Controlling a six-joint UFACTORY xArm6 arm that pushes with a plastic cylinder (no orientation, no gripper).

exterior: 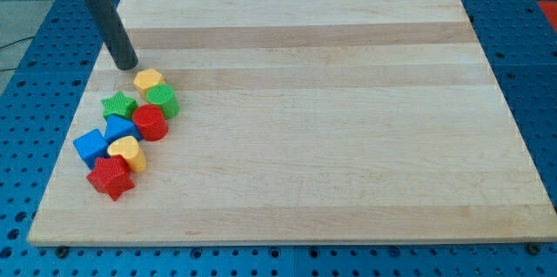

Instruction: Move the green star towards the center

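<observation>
The green star (118, 104) lies at the view's left on the wooden board (348, 120), in a tight cluster of blocks. A green round block (162, 99) sits just to its right, a red round block (150, 123) below right and a blue block (121, 127) directly below. My tip (127, 65) rests on the board above the cluster, a short way above the green star and just left of a yellow hexagon (149, 79). It touches no block.
Lower in the cluster lie a blue cube (90, 147), a yellow heart (129, 152) and a red star (110, 178). The board's left edge (71, 129) runs close beside the cluster, with blue pegboard beyond.
</observation>
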